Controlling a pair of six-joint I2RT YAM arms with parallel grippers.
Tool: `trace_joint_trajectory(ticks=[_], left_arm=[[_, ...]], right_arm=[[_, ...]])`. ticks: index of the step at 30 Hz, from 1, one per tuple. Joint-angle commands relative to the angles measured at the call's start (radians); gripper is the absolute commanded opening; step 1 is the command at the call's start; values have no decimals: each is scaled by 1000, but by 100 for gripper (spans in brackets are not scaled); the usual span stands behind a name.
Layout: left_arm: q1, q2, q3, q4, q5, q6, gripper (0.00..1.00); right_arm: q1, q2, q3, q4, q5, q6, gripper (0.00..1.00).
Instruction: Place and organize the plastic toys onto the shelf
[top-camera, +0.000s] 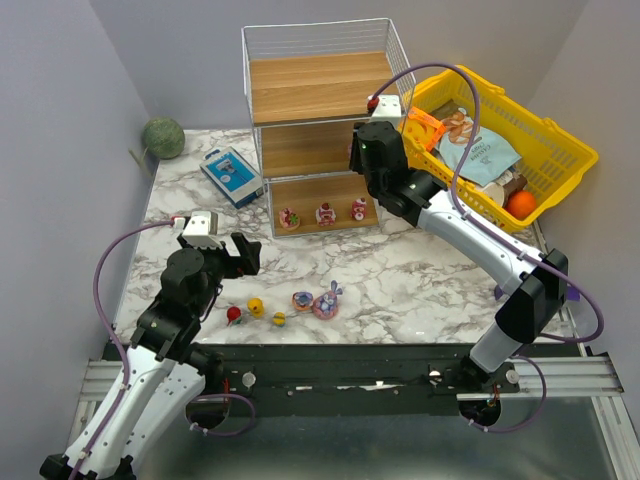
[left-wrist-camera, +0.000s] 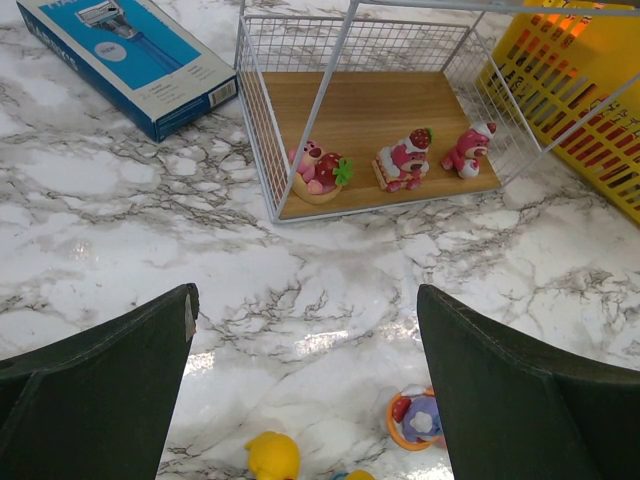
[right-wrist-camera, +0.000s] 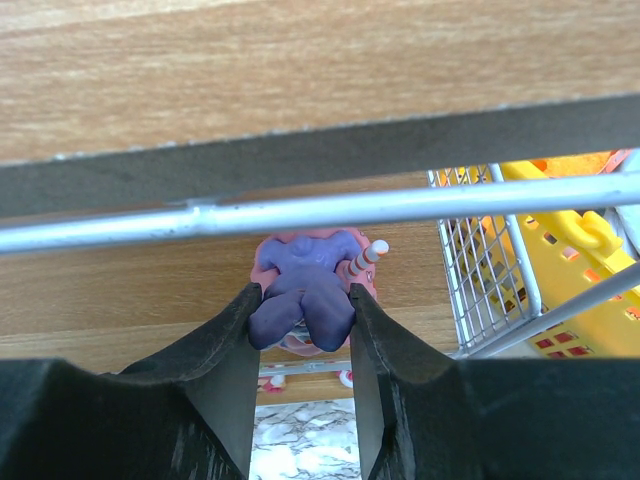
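Observation:
The white wire shelf (top-camera: 310, 90) stands at the back. Three pink-red toys (top-camera: 326, 212) sit on its bottom board, also in the left wrist view (left-wrist-camera: 402, 160). My right gripper (right-wrist-camera: 300, 310) is shut on a purple bunny-eared toy (right-wrist-camera: 303, 300) and holds it at the front of the middle tier (top-camera: 372, 150). Several toys lie on the table: a red one (top-camera: 234, 314), a yellow one (top-camera: 256, 306) and a pink-purple one (top-camera: 326, 302). My left gripper (left-wrist-camera: 305, 300) is open and empty above and behind them (top-camera: 245, 255).
A blue-white box (top-camera: 231, 175) lies left of the shelf. A yellow basket (top-camera: 530, 110) with packets stands to its right. A green ball (top-camera: 162, 136) sits at the back left corner.

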Motion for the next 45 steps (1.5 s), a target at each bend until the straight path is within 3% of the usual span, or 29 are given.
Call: trace_joint_trajectory(ticks=[1, 10, 22, 36, 40, 41, 45], left_arm=[[5, 2, 8, -10, -23, 15, 99], [4, 2, 8, -11, -24, 15, 99], [5, 2, 8, -13, -32, 14, 99], [5, -1, 10, -13, -29, 15, 99], [5, -4, 10, -13, -27, 15, 99], [4, -2, 10, -13, -27, 15, 99], [5, -4, 8, -14, -29, 15, 99]], right_arm=[[-2, 1, 22, -8, 27, -6, 43], [-2, -1, 22, 37, 37, 3, 50], [-2, -30, -52, 199, 24, -32, 50], [-2, -194, -208, 252, -71, -11, 50], [-2, -223, -250, 254, -88, 12, 41], [-2, -231, -259, 252, -94, 29, 33], [-2, -235, -297, 254, -121, 72, 20]])
